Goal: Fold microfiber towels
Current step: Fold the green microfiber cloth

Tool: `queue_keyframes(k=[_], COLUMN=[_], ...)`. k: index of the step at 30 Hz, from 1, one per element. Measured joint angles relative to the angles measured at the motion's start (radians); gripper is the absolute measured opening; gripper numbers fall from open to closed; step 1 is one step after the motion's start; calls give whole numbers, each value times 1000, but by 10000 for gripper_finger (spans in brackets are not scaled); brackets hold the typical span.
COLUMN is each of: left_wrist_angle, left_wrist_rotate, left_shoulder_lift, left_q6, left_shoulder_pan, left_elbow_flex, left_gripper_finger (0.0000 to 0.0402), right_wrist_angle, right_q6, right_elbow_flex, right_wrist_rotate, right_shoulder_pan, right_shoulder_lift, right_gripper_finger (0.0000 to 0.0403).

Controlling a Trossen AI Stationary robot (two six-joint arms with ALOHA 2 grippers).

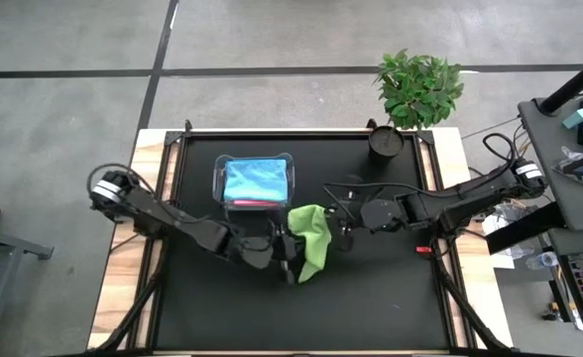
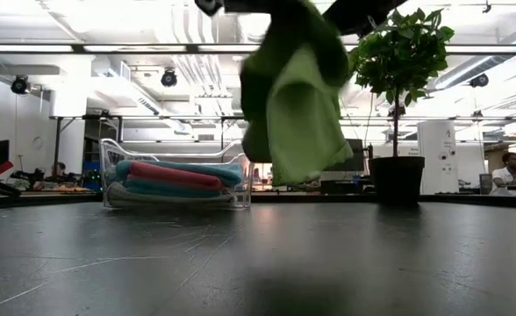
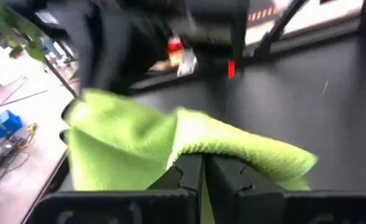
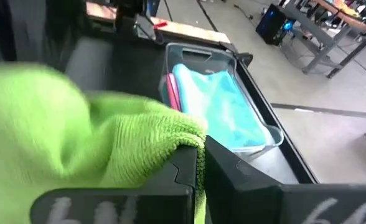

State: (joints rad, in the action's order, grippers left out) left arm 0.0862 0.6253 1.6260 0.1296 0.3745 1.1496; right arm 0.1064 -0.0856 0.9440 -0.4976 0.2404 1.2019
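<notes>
The lime green microfiber towel (image 1: pixel 311 241) hangs above the black table (image 1: pixel 391 307), just beside the clear plastic tub (image 1: pixel 256 183) on its plant-facing side. The cloth is bunched and draped in loose folds, with a ribbed weave and a stitched edge visible in the wrist views. The left gripper (image 3: pixel 203 180) is closed on one edge of the lime green microfiber towel. The right gripper (image 4: pixel 201 165) is closed on the opposite edge. In the low view the cloth clears the tabletop. Inside the tub lie folded towels: a light blue towel (image 1: pixel 255 181) on top, a pink towel (image 2: pixel 172 175) beneath it. The potted green plant (image 1: pixel 417 89) stands well apart from the tub.
</notes>
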Motion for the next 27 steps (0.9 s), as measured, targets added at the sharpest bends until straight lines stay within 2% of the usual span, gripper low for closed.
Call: queue_keyframes(k=[4, 7, 10, 12, 19, 23, 27], left_wrist_angle=[-28, -25, -23, -19, -35, -37, -39], left_wrist_rotate=[-5, -5, -6, -6, -24, -31, -42], left_shoulder_lift=[-46, -58, -58, -48, 16, 40, 50], left_q6=[-20, -28, -47, -68, -49, -69, -72], left_shoulder_pan=[1, 0, -8, -23, -57, -67, -75], left_elbow_flex=[0, 0, 1, 2, -3, -11, -11], left_gripper_finger=[0, 0, 0, 0, 0, 0, 0], right_wrist_angle=[50, 128, 205, 253, 470, 573, 531], right_q6=[42, 112, 198, 239, 371, 436, 442], right_elbow_flex=[0, 0, -1, -5, 15, 50, 65], right_wrist_rotate=[19, 127, 241, 282, 288, 288, 287], right_shoulder_pan=[1, 1, -1, -1, -1, -1, 0], right_shoulder_lift=[6, 6, 13, 14, 2, -4, -16], right_gripper_finger=[10, 23, 50, 73, 148, 160, 162])
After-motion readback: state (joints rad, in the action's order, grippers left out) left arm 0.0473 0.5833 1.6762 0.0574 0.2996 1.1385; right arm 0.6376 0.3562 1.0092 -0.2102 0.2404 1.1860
